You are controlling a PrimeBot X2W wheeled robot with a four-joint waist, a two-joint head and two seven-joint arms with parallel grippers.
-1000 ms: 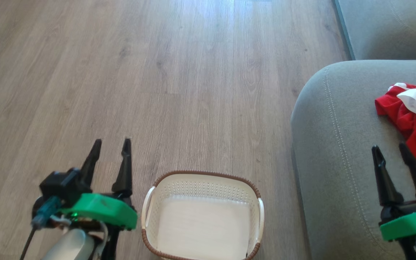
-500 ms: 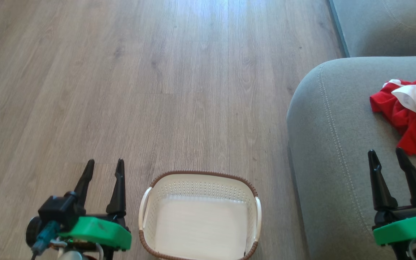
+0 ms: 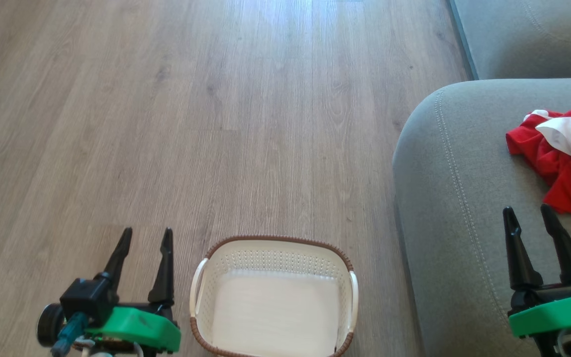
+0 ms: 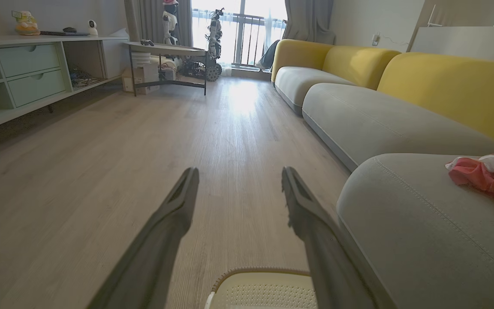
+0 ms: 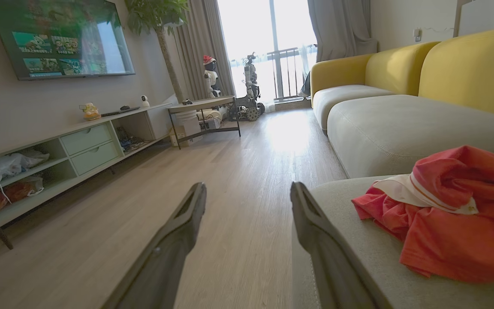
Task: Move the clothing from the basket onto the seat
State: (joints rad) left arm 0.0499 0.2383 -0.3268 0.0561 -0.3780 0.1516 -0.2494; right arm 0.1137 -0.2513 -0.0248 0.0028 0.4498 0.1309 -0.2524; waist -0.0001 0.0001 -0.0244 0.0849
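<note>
Red clothing [image 3: 563,168] crumpled on the seat [image 3: 454,198], just beyond the right gripper [image 3: 527,212] (jaws parted, empty), left gripper [image 3: 147,232] likewise beside the basket [image 3: 275,239], print unreadable.

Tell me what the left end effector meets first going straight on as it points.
Nothing close: the left end effector points over bare floor; the way looks free, though depth is unclear.

Daylight pours in from the window [image 5: 268,47], overexposed, and I get a glare streak down the floor [image 4: 242,96]. Both wrist views bow at their edges.
</note>
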